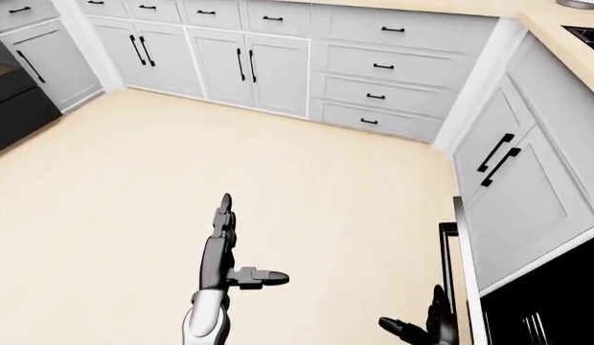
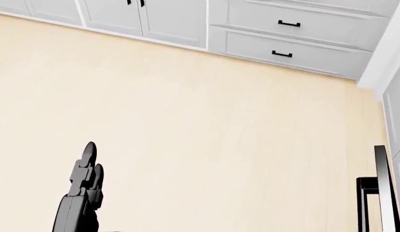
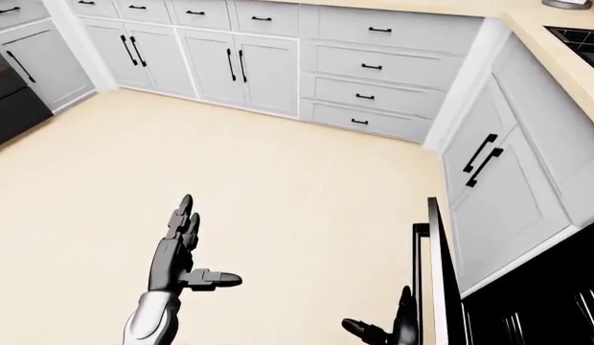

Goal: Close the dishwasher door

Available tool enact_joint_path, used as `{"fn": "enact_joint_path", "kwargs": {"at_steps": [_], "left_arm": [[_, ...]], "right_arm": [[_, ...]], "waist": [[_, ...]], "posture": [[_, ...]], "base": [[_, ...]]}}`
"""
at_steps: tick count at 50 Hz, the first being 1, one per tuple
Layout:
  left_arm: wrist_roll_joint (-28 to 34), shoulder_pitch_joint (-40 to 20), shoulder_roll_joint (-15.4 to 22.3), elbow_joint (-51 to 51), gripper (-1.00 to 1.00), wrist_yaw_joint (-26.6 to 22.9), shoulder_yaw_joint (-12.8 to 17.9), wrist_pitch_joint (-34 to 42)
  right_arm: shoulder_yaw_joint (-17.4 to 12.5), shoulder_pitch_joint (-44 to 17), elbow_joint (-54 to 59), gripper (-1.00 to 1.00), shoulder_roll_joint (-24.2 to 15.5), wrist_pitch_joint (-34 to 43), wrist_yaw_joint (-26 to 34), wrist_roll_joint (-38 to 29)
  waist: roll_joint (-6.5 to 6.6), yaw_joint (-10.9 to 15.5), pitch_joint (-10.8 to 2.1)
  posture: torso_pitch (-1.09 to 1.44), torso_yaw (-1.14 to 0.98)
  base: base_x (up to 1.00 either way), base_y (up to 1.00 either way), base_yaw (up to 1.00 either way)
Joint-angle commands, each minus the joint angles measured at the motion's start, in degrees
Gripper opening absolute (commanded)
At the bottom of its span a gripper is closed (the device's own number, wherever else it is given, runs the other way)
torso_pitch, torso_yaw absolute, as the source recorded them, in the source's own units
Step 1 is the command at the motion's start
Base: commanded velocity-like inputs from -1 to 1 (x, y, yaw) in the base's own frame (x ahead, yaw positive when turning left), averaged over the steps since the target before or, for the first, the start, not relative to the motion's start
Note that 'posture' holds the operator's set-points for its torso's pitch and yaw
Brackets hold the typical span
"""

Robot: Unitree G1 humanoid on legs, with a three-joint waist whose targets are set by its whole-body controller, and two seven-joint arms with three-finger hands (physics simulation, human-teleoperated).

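Left hand (image 1: 223, 244) splayed open over bare floor (image 1: 307, 180), well left of the dishwasher door (image 1: 463, 273), right hand (image 1: 424, 329) also loose and empty just beside that door's edge, white cabinets (image 1: 278, 65) way beyond.

No text, label, brand, number or sign can be read in any of the views. The white cabinets (image 1: 278, 65), the drawers (image 3: 373, 68), the floor (image 2: 200, 125) and the dishwasher door (image 3: 433, 273) are all plain, unmarked surfaces.
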Motion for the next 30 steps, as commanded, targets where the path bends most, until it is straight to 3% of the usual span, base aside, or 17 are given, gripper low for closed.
{"fn": "enact_joint_path", "kwargs": {"at_steps": [1, 30], "left_arm": [[-0.1, -0.9, 0.0, -2.4, 1.0, 0.0, 0.0, -1.7], [-0.1, -0.8, 0.0, -2.4, 1.0, 0.1, 0.0, -1.7]], "right_arm": [[-2.6, 0.3, -0.6, 1.0, -3.4, -0.6, -4.1, 3.2], [-2.3, 1.7, -0.7, 1.0, -5.2, -0.5, -6.7, 3.6]], "waist": [[-0.35, -0.6, -0.56], [-0.9, -0.3, -0.45]], "posture": [[0.0, 0.0], [0.0, 0.0]], "base": [[0.0, 0.0, 0.0], [0.0, 0.0, 0.0]]}}
